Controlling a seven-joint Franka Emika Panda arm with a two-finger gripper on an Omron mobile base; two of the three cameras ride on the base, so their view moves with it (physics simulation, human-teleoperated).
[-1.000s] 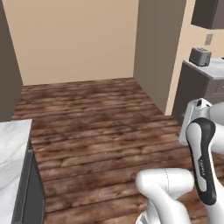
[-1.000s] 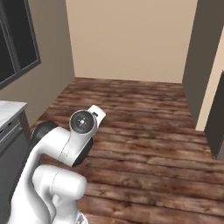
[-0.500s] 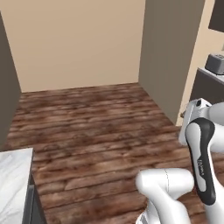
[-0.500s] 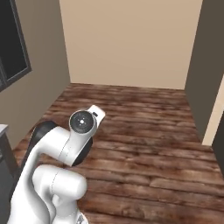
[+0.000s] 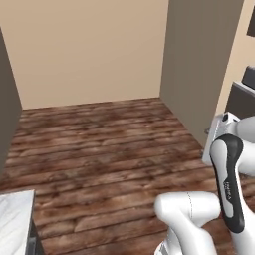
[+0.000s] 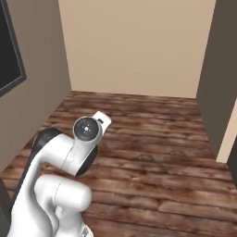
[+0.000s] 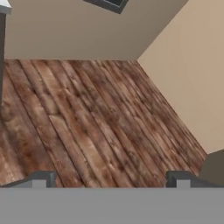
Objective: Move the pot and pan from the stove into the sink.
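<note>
Pot and pan: you cannot tell their place from these views, and the same holds for the stove and the sink.

1. Pincer: read it in the hand view. The two dark fingertips stand spread wide, one at each lower side of that view. Nothing is pinched and nothing lies between them.
2. Wooden floor: brown planks run ahead of the pincer and fill the gap between the fingertips. The pincer hangs apart from the floor, not touching it.
3. Beige wall: it stands ahead of the pincer, toward the right-hand fingertip, and meets the floor along a straight edge.
4. Grey-brown wall: it stands farther ahead of the pincer and joins the beige wall at a corner.
5. Kitchen counter: in the left base view, note one pale marbled corner low on the left, well apart from the arm.
</note>
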